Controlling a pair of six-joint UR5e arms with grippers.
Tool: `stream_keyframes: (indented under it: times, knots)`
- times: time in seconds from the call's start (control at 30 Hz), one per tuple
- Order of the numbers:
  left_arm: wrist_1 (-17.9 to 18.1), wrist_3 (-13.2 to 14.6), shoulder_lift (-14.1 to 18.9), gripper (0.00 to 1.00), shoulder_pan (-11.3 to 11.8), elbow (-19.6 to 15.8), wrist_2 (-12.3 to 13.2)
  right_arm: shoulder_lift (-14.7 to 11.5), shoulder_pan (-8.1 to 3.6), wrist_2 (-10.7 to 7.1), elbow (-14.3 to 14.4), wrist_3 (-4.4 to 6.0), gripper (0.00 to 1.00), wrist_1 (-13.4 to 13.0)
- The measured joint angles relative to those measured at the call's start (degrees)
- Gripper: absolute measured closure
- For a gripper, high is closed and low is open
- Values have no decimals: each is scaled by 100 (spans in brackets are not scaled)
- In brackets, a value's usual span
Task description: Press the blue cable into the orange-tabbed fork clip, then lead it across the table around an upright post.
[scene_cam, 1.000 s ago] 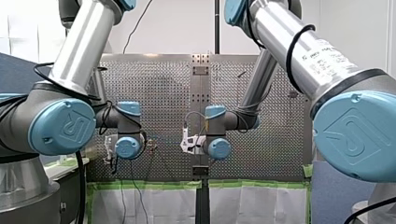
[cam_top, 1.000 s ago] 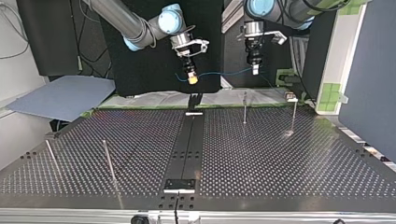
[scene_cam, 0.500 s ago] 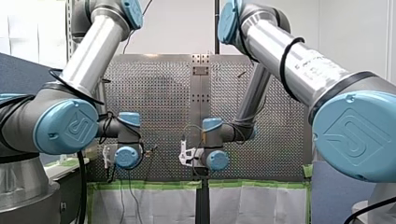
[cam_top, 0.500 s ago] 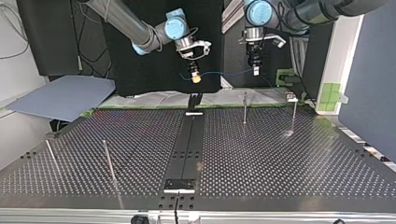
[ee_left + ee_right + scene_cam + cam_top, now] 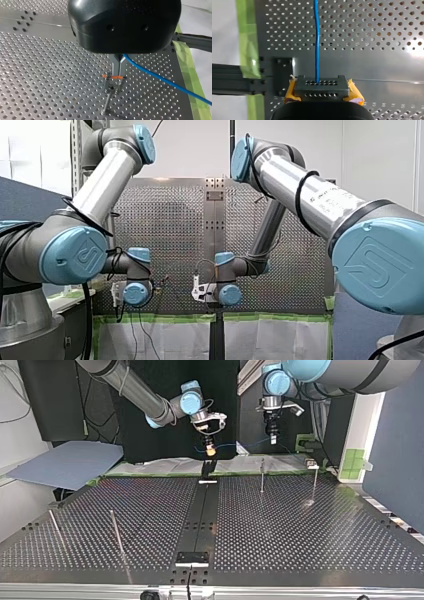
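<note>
Thin blue cable [image 5: 160, 78] is held above the perforated metal surface [image 5: 50, 80] by both hands. The left hand [image 5: 118, 73] is closed on it, with the orange-tabbed fork clip [image 5: 113, 77] just ahead of its metal fingers. The yellow-padded right hand [image 5: 321, 87] is likewise clamped on the cable.

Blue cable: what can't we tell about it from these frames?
1. Left wrist view: the left hand stands in front of the clip; its fork slot is hidden.
2. Left wrist view: the picture's edge cuts off the blue cable.
3. Right wrist view: the right hand hides the cable behind its black block.
4. Front view: wrist joints hide both hands.
</note>
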Motion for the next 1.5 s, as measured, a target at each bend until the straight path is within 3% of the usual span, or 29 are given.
stream_keyframes:
  times: [0.3, 0.73, 1.5]
  knots:
    - [-131, -191, -395, 100, 128, 460, 111, 9, -88, -71, -122, 0, 100, -20]
    - [-521, -254, -421, 100, 318, 937, 275, 19, -275, -174, -209, -8, 100, -26]
    - [-1328, -491, -425, 100, 740, 1612, 768, 44, -428, -198, -248, -49, 100, 36]
